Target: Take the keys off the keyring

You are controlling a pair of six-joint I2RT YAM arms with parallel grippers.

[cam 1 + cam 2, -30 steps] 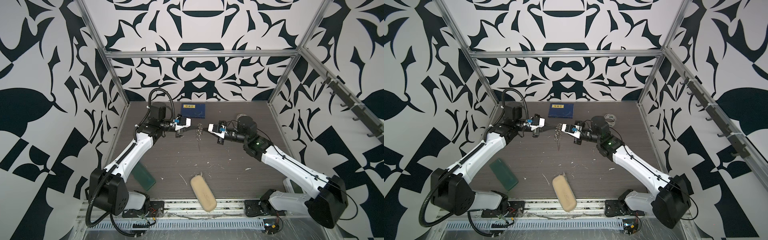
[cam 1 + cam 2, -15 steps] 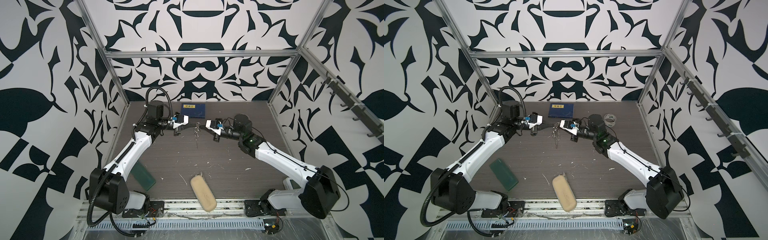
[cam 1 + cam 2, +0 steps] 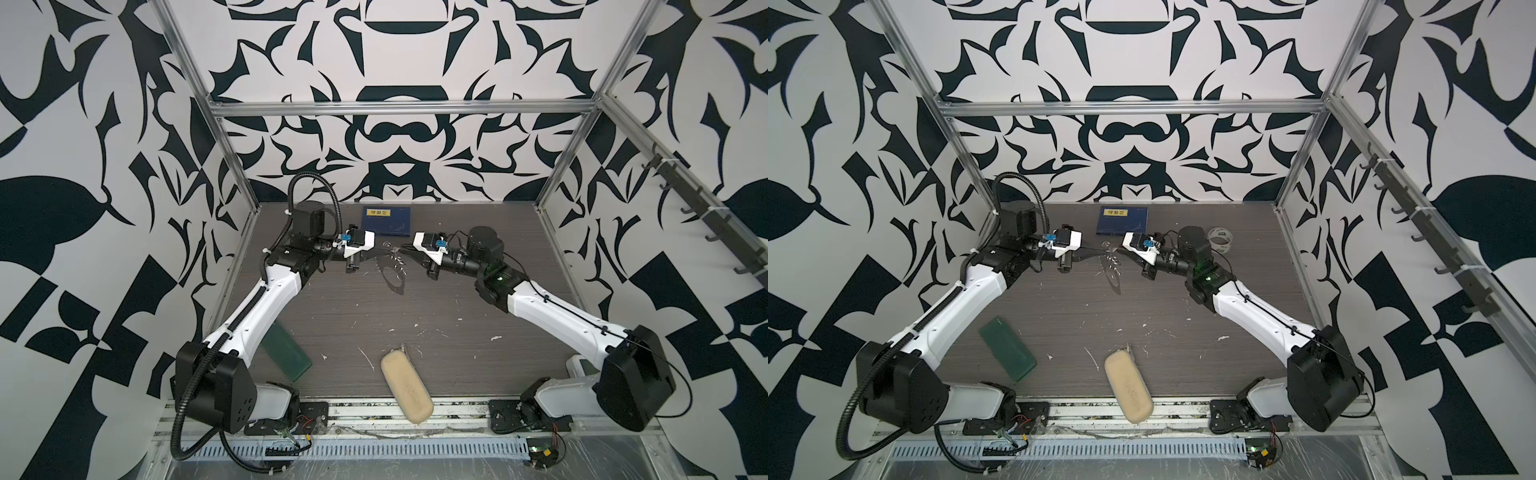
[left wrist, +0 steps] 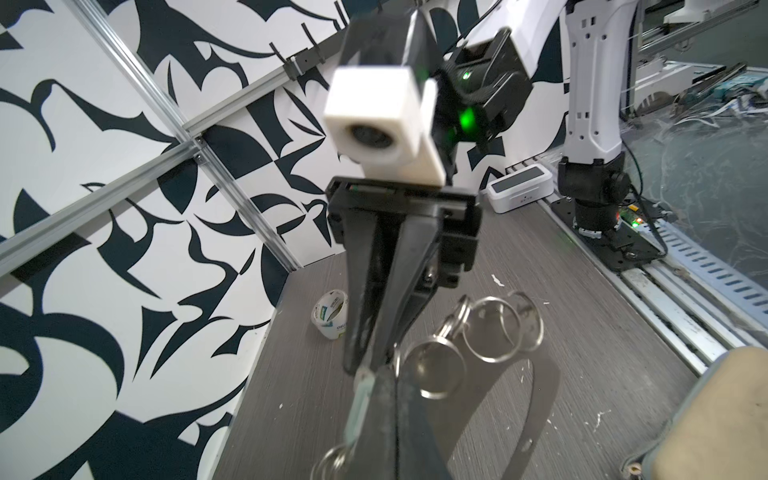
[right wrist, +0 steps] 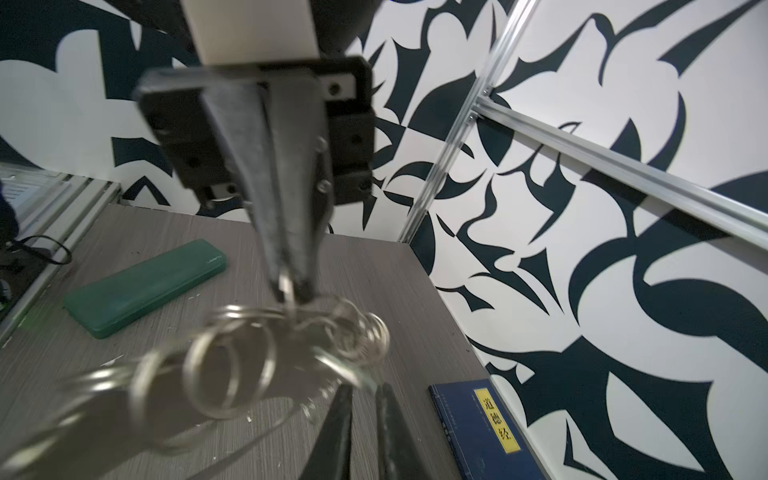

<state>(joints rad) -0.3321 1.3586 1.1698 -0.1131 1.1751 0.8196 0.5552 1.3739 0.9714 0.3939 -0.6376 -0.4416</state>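
Steel keyring point(image 5: 365, 336) swings, blurred, as the right gripper point(image 5: 365, 388) eases its jaws a crack apart. The left gripper point(image 5: 293, 291) stays shut on it: likely a re-grip, nothing removed yet.

A robotics lab cell: aluminium frame point(image 3: 399, 109), black-and-white patterned walls point(image 3: 399, 50), 2 bench-mounted robot arms point(image 3: 257, 307).
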